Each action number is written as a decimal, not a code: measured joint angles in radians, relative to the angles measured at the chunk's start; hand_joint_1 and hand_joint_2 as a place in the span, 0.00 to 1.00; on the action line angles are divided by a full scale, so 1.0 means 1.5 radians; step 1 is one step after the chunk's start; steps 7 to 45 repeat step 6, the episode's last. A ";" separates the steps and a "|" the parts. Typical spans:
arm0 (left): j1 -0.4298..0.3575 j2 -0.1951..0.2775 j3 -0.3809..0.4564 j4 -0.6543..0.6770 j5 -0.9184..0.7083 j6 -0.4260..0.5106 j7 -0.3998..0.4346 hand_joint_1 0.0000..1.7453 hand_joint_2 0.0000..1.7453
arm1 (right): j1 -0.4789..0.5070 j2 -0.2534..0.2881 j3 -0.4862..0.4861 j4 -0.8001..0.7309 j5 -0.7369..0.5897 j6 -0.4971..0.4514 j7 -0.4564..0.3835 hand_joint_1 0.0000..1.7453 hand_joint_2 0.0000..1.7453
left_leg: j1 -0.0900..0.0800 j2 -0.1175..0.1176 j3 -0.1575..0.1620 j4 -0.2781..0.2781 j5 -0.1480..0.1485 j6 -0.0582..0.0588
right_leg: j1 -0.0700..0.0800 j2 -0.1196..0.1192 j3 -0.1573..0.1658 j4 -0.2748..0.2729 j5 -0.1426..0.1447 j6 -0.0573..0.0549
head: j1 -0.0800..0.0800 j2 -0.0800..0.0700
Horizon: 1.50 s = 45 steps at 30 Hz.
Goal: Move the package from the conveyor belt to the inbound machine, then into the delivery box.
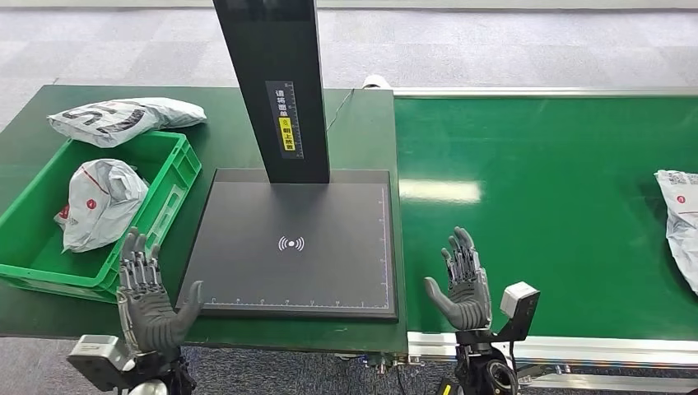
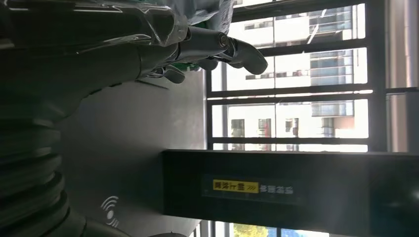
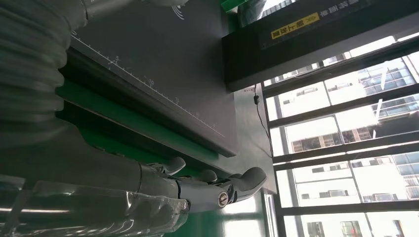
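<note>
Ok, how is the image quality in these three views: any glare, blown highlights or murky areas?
Head view: evenly lit and sharp, with one bright glare patch on the conveyor belt. Left wrist view: the windows are overexposed, leaving the left robot hand dark and backlit. Right wrist view: the same bright window backlight, with the right robot hand in shadow.

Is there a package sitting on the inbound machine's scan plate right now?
No, the black scan plate is bare in the head view; the nearest incoming package lies on the conveyor belt.
</note>
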 joint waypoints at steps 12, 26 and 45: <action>0.010 -0.021 0.002 0.037 -0.053 -0.012 0.013 0.00 1.00 | 0.029 0.001 0.026 -0.040 0.028 -0.038 -0.002 0.00 1.00 | 0.000 0.000 0.000 0.000 -0.001 0.000 | 0.000 0.000 0.000 0.000 -0.001 0.001 | 0.000 0.000; 0.010 -0.021 0.002 0.037 -0.053 -0.012 0.013 0.00 1.00 | 0.029 0.001 0.026 -0.040 0.028 -0.038 -0.002 0.00 1.00 | 0.000 0.000 0.000 0.000 -0.001 0.000 | 0.000 0.000 0.000 0.000 -0.001 0.001 | 0.000 0.000; 0.010 -0.021 0.002 0.037 -0.053 -0.012 0.013 0.00 1.00 | 0.029 0.001 0.026 -0.040 0.028 -0.038 -0.002 0.00 1.00 | 0.000 0.000 0.000 0.000 -0.001 0.000 | 0.000 0.000 0.000 0.000 -0.001 0.001 | 0.000 0.000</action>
